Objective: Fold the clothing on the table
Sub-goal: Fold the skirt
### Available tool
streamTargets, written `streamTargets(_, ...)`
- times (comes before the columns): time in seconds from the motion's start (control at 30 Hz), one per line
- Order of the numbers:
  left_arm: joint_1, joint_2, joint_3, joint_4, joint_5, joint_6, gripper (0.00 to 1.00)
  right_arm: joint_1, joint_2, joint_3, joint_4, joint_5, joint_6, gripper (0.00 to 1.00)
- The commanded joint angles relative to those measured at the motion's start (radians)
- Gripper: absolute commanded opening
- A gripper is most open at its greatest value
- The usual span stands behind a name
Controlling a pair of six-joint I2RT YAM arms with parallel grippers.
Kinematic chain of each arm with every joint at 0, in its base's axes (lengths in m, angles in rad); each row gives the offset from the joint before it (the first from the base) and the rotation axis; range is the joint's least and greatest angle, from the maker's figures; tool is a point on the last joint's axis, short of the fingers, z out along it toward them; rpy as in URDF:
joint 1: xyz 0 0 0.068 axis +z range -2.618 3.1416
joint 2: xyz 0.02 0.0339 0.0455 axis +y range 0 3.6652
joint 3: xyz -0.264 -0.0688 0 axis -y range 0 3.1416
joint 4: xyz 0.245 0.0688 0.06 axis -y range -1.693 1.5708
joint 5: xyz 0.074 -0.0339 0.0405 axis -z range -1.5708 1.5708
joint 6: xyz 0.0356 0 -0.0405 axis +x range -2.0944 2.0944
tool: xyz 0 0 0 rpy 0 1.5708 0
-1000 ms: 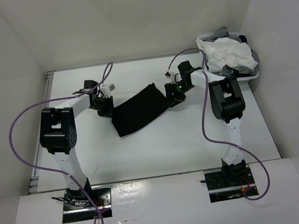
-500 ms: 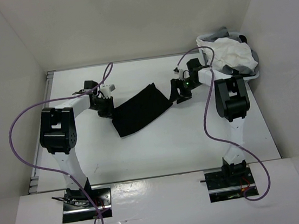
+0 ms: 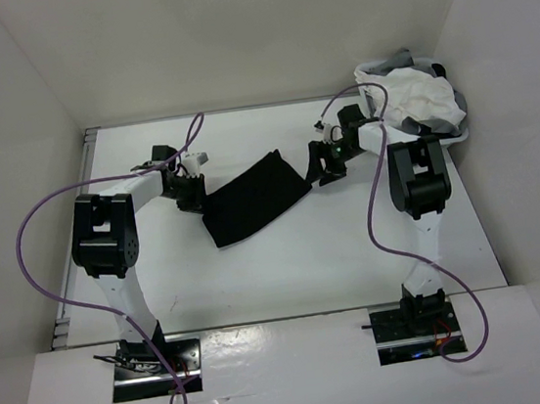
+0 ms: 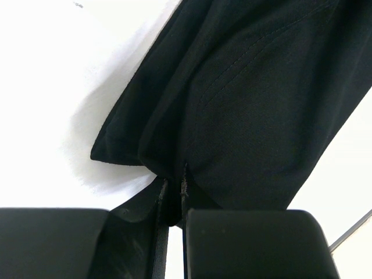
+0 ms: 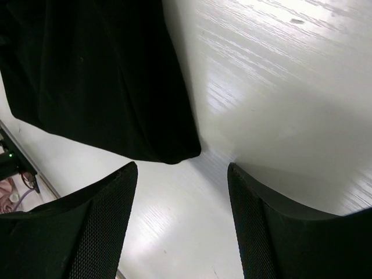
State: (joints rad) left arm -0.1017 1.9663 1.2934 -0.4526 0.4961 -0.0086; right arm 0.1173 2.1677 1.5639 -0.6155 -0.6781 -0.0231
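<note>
Now, the clothing [image 3: 253, 197] lies as a dark slanted strip in the middle of the tabletop [image 3: 288, 269], stretched between the two arms, with its far end toward the right arm and its near end toward the left. The left claw [image 4: 172, 190] is clamped tight on the garment's left edge. Its wrist view shows black fabric bunched and pinched in the narrow slit between the jaws, with a soft shadow on the white surface beside it. Over on the other side, the right claw [image 5: 181, 186] is spread wide and grips nothing, only bare white tabletop showing between its fingers [image 5: 99, 226]. A corner of the clothing lies just ahead of the fingertips, apart from them. At the right rear corner, a basket [image 3: 461, 135] sits heaped with a white garment [image 3: 415, 97] and a grey cloth [image 3: 402, 56].
</note>
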Motion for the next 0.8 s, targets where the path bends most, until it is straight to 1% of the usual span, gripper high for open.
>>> streamTargets(0.0, 0.002, -0.023, -0.011, -0.008, 0.038, -0.005, 0.02, 0.031, 0.070, 0.002, 0.017, 0.060, -0.026, 0.70)
streamTargets(0.07, 0.002, -0.023, -0.011, -0.008, 0.038, -0.005, 0.02, 0.041, 0.079, 0.013, 0.007, 0.032, -0.037, 0.70)
streamTargets(0.33, 0.002, -0.023, -0.011, -0.008, 0.038, -0.005, 0.02, 0.061, 0.089, 0.042, 0.007, 0.014, -0.037, 0.70)
streamTargets(0.37, 0.002, -0.023, -0.011, -0.008, 0.047, -0.005, 0.02, 0.061, 0.089, 0.042, 0.007, 0.014, -0.046, 0.68)
streamTargets(0.63, 0.002, -0.014, -0.011, -0.008, 0.047, -0.005, 0.02, 0.070, 0.089, 0.022, 0.007, -0.017, -0.055, 0.64)
streamTargets(0.77, 0.002, -0.014, -0.011, -0.008, 0.047, -0.005, 0.02, 0.079, 0.089, 0.022, 0.007, -0.017, -0.055, 0.60)
